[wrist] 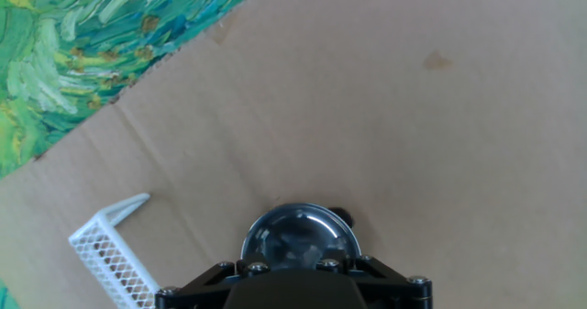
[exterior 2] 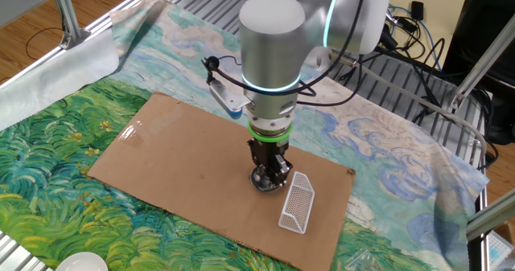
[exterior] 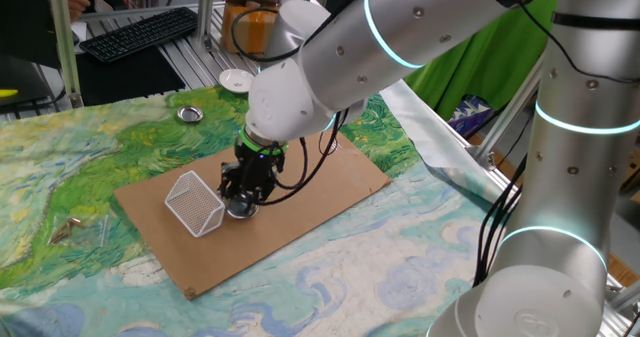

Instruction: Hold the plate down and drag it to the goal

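Gripper (exterior: 243, 199) straight down on the plate (wrist: 299, 235), fingertips hidden behind the hand's black body in every view, so spread or pressed together impossible to tell; pressing on the dish from above rather than visibly pinching it. Plate flat on the brown cardboard sheet (exterior: 330, 182), toward its near edge in one fixed view, shiny rim and dark hollow peeking out from under the hand in the hand view. Just beside it, the goal (exterior: 195, 204), a white wire-mesh basket tipped on its side, very close to the plate's rim, contact not clear; same basket at (exterior 2: 297, 202) and at the lower left corner of the hand view (wrist: 110, 249). Cardboard lying on a painted cloth (exterior: 60, 167) of green and blue swirls. Well apart, at the far end of the cloth, a second small steel dish (exterior: 189, 113) and a small white dish (exterior: 236, 80); beyond those, a black keyboard (exterior: 140, 32)
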`<state>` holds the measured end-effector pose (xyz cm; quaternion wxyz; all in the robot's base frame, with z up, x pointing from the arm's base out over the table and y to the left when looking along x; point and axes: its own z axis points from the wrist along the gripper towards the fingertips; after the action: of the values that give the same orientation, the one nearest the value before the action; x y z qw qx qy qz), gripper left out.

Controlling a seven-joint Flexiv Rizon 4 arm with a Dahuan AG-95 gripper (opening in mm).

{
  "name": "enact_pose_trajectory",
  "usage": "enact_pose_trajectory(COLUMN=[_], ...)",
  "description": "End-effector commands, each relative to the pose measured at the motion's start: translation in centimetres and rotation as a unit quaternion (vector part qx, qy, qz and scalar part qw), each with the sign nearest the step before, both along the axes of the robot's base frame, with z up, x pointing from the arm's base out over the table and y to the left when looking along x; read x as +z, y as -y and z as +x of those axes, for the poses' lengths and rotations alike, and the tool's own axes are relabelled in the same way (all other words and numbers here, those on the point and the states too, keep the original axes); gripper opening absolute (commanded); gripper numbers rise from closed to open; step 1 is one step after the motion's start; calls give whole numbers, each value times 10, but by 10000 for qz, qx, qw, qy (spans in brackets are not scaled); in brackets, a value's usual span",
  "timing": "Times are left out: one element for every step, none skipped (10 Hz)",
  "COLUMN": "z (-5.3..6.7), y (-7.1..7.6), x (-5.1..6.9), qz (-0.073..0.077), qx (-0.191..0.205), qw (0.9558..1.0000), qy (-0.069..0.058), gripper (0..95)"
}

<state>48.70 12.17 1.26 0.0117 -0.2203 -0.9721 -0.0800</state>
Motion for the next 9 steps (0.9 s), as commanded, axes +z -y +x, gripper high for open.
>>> enact_pose_trajectory(z=[1,1,0,0,1,1,1,1,1], y=[-2,-2,-2,-7,-10,-12,-13,-13,-13], x=[-6,-8,-7,-2,2,3,0,-1,-1], qz=[87,97,96,129,151,193,179,169,156], qx=[-16,-41,-49,-125,-176,-216,-223,-209,-211], qw=[10000,9999,9999,9998,9997,9996,9996,9996,9997], qy=[44,53,42,15,7,-4,16,20,21], gripper=[380,380,380,380,380,380,380,380,380])
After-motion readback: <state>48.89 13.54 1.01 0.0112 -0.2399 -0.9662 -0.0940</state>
